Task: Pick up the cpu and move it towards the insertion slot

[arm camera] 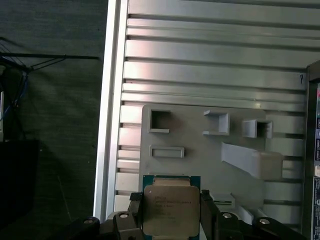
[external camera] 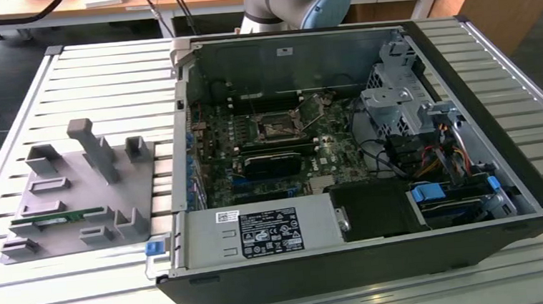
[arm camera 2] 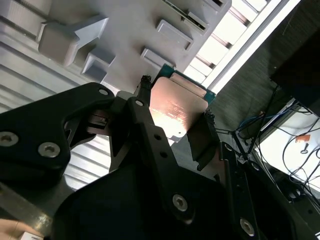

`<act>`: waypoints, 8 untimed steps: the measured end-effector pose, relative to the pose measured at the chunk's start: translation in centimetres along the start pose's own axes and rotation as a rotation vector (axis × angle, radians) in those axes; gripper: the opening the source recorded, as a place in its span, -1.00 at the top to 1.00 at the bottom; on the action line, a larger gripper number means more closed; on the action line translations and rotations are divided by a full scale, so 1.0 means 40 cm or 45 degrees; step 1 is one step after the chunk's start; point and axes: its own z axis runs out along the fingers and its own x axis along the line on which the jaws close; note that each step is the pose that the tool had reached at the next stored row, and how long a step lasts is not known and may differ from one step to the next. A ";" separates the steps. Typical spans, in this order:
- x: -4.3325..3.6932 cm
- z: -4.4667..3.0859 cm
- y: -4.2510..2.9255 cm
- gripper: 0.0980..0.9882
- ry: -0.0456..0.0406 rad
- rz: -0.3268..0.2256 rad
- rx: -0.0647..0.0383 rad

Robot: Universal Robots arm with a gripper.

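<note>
The cpu, a flat square chip with a silvery top and a green rim, sits between the two black fingers of my gripper, which is shut on its opposite edges. In the second wrist view the cpu shows a shiny face, clamped by the gripper. It hangs well above the grey plastic tray, near the tray's edge. The insertion slot, a square socket with a metal frame and dark centre, lies on the motherboard inside the open computer case, to the exterior view's right of the tray.
The tray has raised posts and recesses, and a green memory stick lies in one. Everything rests on a slatted metal table. Inside the case are a long black card, a drive cage, cables and a labelled power supply.
</note>
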 end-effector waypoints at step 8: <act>0.000 -0.034 0.002 0.00 0.000 0.000 0.000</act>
